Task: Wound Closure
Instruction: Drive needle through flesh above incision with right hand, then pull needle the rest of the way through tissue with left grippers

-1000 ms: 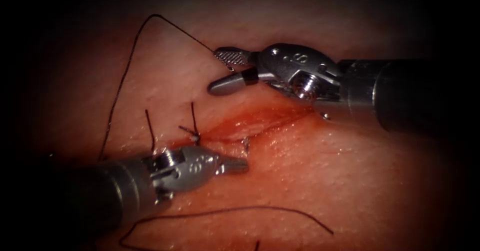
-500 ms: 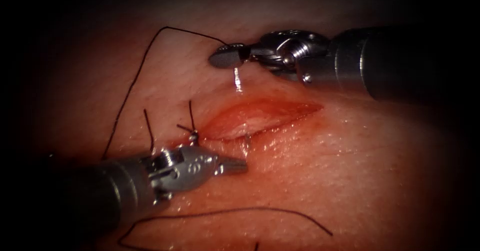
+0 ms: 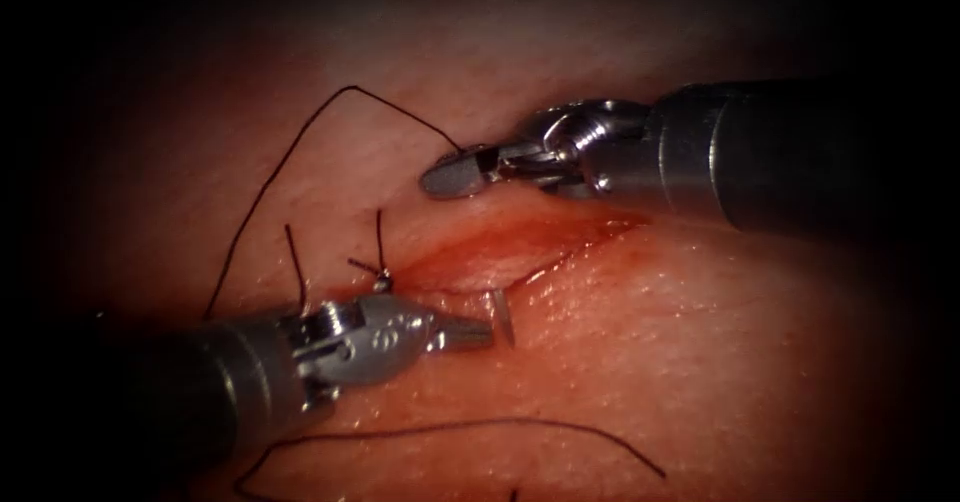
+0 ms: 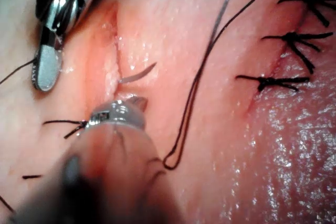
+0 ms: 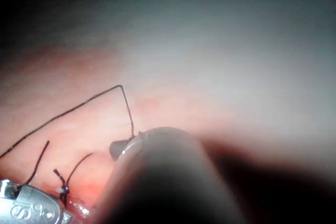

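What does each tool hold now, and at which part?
The right tool holds the needle at its tail end; the left tool holds nothing, shut beside its exposed tip.

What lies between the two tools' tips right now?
In the endoscope view, the open cut with red fluid lies between the right tool and left tool; the needle tip emerges beside the latter.

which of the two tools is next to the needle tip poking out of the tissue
The left tool: the needle emerges from the tissue right beside its shut jaws. The right tool sits across the cut.
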Robot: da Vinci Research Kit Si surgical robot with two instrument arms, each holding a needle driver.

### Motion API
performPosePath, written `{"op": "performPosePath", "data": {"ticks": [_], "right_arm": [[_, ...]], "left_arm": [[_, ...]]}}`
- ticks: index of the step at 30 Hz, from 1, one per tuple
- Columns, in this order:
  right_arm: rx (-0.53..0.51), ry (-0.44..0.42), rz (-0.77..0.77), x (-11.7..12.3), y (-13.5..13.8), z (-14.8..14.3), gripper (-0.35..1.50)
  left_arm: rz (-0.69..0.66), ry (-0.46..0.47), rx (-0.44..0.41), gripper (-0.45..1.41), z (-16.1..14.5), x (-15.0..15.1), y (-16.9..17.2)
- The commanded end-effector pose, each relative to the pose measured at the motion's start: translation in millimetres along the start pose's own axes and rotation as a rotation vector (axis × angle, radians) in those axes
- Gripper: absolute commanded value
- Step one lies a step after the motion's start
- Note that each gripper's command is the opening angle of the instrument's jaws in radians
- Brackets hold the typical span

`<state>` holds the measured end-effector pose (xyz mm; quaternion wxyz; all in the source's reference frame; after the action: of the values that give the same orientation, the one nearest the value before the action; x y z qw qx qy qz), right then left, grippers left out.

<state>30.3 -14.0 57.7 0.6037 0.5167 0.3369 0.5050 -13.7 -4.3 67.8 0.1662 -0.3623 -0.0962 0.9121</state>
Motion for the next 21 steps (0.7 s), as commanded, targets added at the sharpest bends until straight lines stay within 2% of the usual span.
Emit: {"op": "performPosePath", "data": {"ticks": [1, 3, 4, 5, 9, 11, 15, 19, 21], "right_arm": [[0.028, 0.013, -0.08, 1.0, -0.2, 0.2, -0.35], [0.027, 0.049, -0.155, 1.6, -0.3, -0.1, 0.24], [0.003, 0.106, -0.247, 2.6, -0.2, -0.8, 0.74], [-0.006, 0.126, -0.292, 3.3, -0.1, -1.3, 0.88], [-0.04, 0.189, -0.397, 6.2, 0.8, -3.4, 1.16], [-0.034, 0.228, -0.413, 7.1, 1.3, -4.3, 1.16], [-0.056, 0.257, -0.427, 8.1, 2.6, -6.2, 1.13], [-0.083, 0.278, -0.442, 7.9, 3.7, -7.6, 0.94], [-0.09, 0.279, -0.442, 7.5, 4.0, -7.9, 0.89]], "left_arm": [[0.031, 0.021, 0.007, -0.45, 0.7, 0.1, -0.2], [0.068, 0.05, 0.019, -0.32, 0.7, 0.0, -0.1], [0.113, 0.077, 0.036, -0.21, 0.7, 0.0, 0.3], [0.135, 0.093, 0.038, -0.2, 0.7, 0.0, 0.4], [0.19, 0.134, 0.046, -0.21, 0.4, 0.3, 0.9], [0.234, 0.159, 0.052, -0.28, 0.1, 0.6, 1.1], [0.323, 0.194, 0.056, -0.28, -0.5, 1.3, 1.3], [0.349, 0.22, 0.077, 0.21, -0.9, 1.7, 0.9], [0.367, 0.238, 0.098, 0.24, -0.7, 2.0, 0.6]]}}
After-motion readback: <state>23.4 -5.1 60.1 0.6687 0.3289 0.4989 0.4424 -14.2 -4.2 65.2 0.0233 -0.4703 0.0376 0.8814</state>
